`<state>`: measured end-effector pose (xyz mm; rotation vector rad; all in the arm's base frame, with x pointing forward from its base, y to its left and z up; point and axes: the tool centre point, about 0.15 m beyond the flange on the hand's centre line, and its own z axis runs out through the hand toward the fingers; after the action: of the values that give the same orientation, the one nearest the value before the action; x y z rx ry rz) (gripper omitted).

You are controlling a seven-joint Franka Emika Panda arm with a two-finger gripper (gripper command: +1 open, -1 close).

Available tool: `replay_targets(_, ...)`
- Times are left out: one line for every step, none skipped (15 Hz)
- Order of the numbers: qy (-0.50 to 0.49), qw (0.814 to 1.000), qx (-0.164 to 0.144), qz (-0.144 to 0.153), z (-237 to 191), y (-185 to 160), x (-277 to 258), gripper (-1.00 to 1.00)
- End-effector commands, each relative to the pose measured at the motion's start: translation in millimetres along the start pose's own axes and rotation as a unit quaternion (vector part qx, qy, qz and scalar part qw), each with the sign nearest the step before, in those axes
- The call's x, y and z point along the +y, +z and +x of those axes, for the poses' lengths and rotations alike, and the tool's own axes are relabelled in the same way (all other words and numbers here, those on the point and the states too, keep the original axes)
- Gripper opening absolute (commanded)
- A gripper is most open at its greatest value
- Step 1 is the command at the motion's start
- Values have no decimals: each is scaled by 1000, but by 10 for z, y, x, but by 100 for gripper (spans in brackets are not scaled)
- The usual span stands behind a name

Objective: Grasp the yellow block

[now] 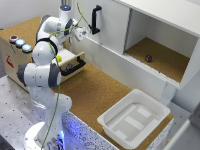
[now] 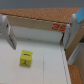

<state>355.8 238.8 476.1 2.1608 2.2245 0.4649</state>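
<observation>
Fingers (image 2: 5, 30) of my gripper (image 2: 39, 30) stand wide apart and empty over the open drawer (image 2: 47, 70), still well above the yellow block (image 2: 26, 58) on its pale floor, presumably to close around it.
</observation>
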Motion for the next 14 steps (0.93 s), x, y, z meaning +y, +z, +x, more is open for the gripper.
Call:
replay_targets(-8, 996, -29, 84, 210, 576, -178, 100)
replay_targets(1, 995, -34, 93, 255, 732, -239, 100)
replay_targets(11, 994, -37, 98, 281, 824, -273, 100)
replay_targets(32, 993, -56, 97, 328, 975, -317, 100)
replay_targets(60, 992, -77, 83, 386, 1054, -351, 100)
replay_targets(77, 991, -85, 64, 419, 1097, -413, 100)
replay_targets(91, 990, -101, 41, 479, 1142, -485, 100)
replay_targets(103, 987, -119, 22, 522, 1192, -535, 100)
replay_targets(110, 987, -118, 17, 552, 1234, -567, 100)
replay_targets(109, 986, -127, 8, 581, 1289, -597, 100)
replay_targets(111, 986, -127, 12, 594, 1346, -597, 100)
replay_targets(113, 985, -131, 9, 583, 1375, -581, 100)
replay_targets(114, 984, -139, 4, 560, 1392, -583, 100)
replay_targets(115, 984, -136, 10, 532, 1414, -589, 100)
